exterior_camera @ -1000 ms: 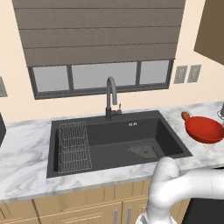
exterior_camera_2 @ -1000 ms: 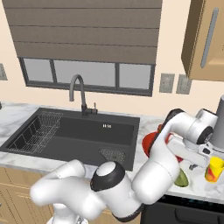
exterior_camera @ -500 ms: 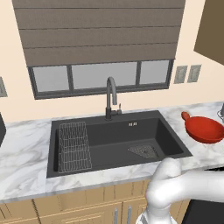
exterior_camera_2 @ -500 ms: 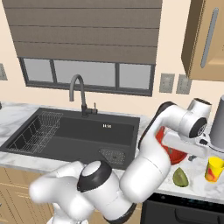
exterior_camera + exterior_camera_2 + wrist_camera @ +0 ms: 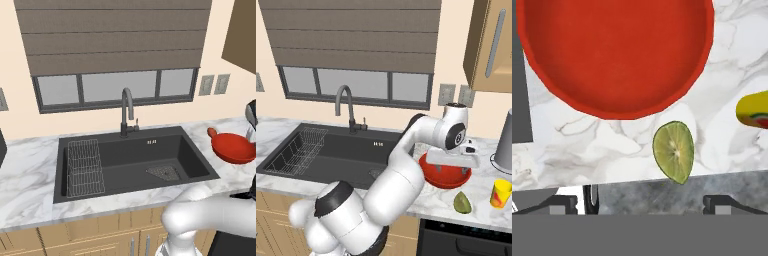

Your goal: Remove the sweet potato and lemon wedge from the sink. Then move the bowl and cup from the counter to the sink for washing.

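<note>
End effector wide open, empty; above bowl

No readable text, label, brand, number or sign appears anywhere. The cup at the lower right of the right base view carries only a red patch edged in green, no lettering. Two pale specks on the sink's back wall are too small to read.
</note>
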### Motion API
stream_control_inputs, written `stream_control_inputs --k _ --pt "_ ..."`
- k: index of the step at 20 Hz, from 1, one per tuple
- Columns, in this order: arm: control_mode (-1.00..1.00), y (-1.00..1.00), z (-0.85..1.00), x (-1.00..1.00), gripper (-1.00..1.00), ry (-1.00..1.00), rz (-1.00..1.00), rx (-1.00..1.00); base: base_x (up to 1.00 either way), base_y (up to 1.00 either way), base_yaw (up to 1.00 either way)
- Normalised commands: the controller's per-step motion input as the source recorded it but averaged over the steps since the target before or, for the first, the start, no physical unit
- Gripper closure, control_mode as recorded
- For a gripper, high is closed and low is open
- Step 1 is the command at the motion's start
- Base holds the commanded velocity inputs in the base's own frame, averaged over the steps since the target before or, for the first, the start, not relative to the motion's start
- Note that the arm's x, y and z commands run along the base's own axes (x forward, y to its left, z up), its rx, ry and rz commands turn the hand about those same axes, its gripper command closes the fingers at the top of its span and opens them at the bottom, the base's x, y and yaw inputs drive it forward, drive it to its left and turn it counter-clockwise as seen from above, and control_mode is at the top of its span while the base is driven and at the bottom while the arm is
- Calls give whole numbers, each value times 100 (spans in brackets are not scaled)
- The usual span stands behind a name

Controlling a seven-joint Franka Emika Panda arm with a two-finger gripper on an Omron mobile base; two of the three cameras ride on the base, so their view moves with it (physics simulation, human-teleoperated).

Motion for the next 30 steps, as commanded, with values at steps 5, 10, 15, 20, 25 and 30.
stream_control_inputs --k 5,10,15,20,25,30 --pt "-100 34 18 0 -100 0 10 -11 0 0 0" --pt "-100 27 10 0 -100 0 11 -2 0 0 0" --pt "-100 20 6 5 -100 0 9 0 0 0 0" --pt "-100 29 3 7 -100 0 9 0 0 0 0" --pt "-100 38 0 0 -100 0 6 0 0 0 0" --pt "-100 33 0 1 -100 -2 2 0 0 0 0"
